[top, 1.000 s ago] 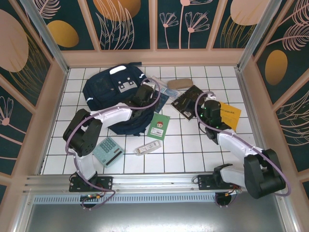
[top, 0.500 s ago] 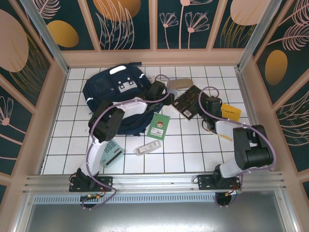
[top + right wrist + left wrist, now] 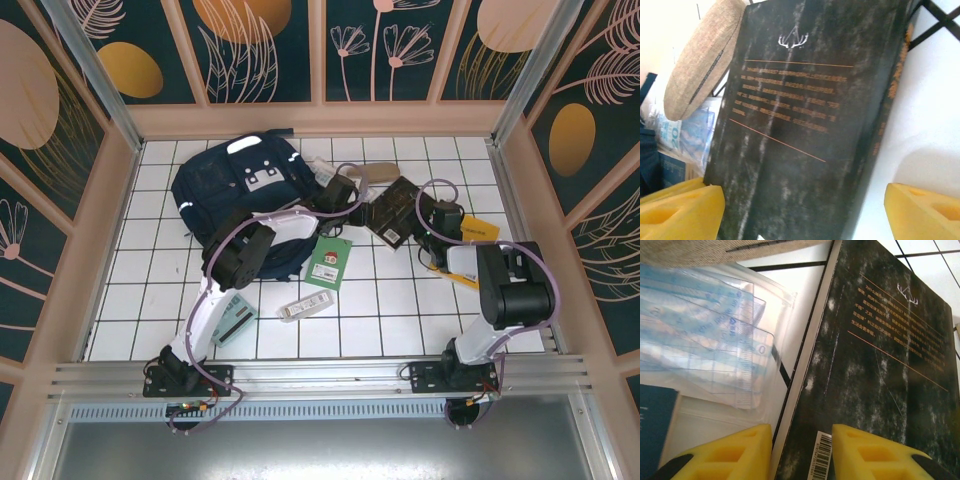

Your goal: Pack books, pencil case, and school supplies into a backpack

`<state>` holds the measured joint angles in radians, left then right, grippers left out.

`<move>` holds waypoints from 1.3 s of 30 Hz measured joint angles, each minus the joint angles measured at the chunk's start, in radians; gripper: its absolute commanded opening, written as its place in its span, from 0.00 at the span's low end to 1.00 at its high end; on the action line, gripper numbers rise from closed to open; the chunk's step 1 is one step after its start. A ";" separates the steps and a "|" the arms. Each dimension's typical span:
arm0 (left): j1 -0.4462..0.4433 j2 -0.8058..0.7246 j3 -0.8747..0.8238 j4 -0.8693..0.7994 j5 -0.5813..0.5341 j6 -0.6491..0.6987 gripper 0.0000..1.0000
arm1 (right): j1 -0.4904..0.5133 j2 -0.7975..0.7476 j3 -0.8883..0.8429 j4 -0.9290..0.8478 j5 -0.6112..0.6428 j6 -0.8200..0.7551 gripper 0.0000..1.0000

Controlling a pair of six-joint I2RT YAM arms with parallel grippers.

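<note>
Now, gone from the backpack (image 3: 225, 180), the left gripper (image 3: 801, 442) is straddling one edge of the dark brown book (image 3: 880, 365) on the surface (image 3: 400, 300), its jaws apart but narrowing; the right gripper (image 3: 802, 200) is bracketing the same book, jaws wide apart, closing slightly.

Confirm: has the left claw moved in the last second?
Yes. In the top view the left claw has swung right, off the right edge of the navy backpack, which has not shifted, toward the dark brown book.

Tiled floor (image 3: 400, 310), seemingly painted floral walls (image 3: 270, 50)
</note>
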<state>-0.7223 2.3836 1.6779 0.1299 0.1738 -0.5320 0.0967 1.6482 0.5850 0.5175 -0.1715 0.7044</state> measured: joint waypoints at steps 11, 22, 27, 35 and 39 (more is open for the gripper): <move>-0.002 0.000 -0.017 0.020 -0.002 -0.013 0.30 | -0.061 0.068 -0.064 0.295 -0.162 0.161 0.80; -0.031 0.000 -0.024 0.040 0.045 -0.031 0.30 | -0.015 0.034 -0.090 0.468 -0.409 0.274 0.77; -0.038 -0.009 -0.064 0.093 0.055 -0.043 0.31 | 0.019 -0.057 0.027 0.153 -0.270 0.161 0.81; -0.039 -0.044 -0.121 0.113 0.027 -0.055 0.32 | 0.040 -0.146 0.089 -0.205 0.080 -0.055 0.84; -0.043 -0.044 -0.087 0.073 -0.011 -0.036 0.32 | 0.038 -0.112 0.108 -0.291 0.164 -0.105 0.84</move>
<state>-0.7650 2.3398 1.5909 0.2028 0.1627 -0.5682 0.1345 1.5364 0.6930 0.2264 -0.0074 0.5995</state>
